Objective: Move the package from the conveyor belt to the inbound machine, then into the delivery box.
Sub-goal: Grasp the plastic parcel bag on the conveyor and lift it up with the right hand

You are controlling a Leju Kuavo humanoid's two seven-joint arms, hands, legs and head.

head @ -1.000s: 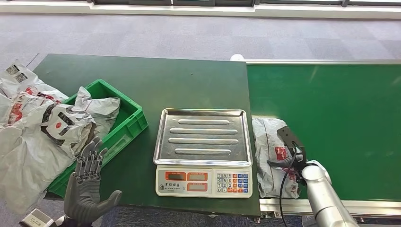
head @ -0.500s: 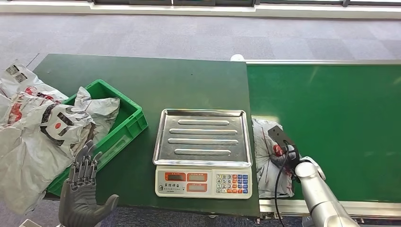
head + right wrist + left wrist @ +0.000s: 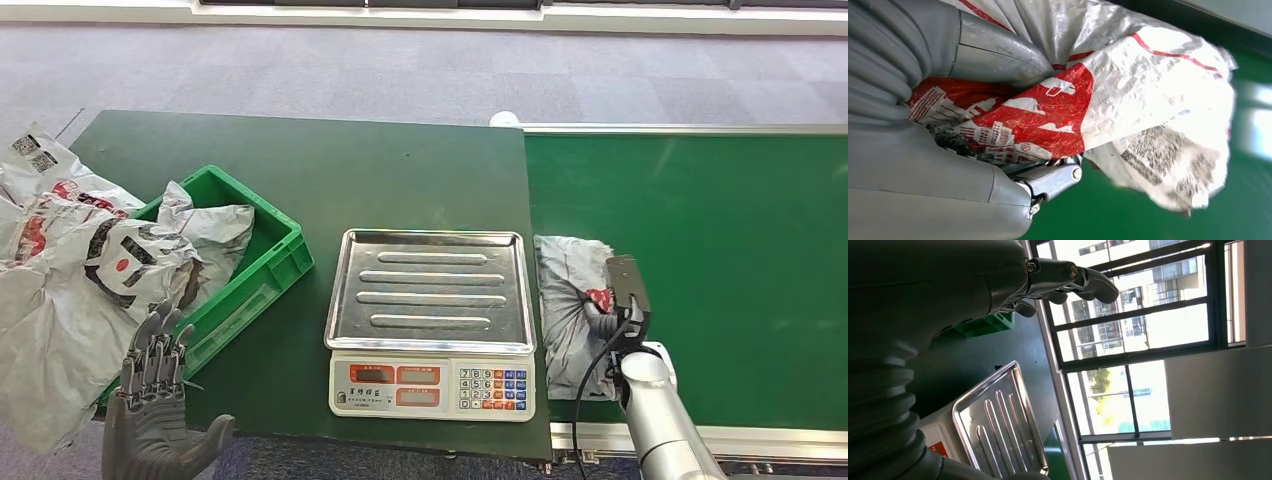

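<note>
Gripping package (image 3: 572,300) on conveyor belt (image 3: 720,250), right hand (image 3: 603,322) fingers (image 3: 998,55) wrapped.

Dark green counter (image 3: 400,170): scale (image 3: 431,322) at centre, green crate (image 3: 262,265) at its 9 o'clock, loose grey mailers (image 3: 50,290) spilling past the crate at the counter's 9 o'clock edge. Conveyor belt (image 3: 720,250) butts the counter at 3 o'clock; crumpled package (image 3: 572,300) lies on it just beside the scale.

Left robot hand (image 3: 155,415): my palm raised and facing forward, fingers apart and pointing up, thumb out to the side, holding nothing. Right robot hand (image 3: 605,322): at the end of my silver forearm, reaching forward, fingers clenched around the package (image 3: 572,300).
</note>
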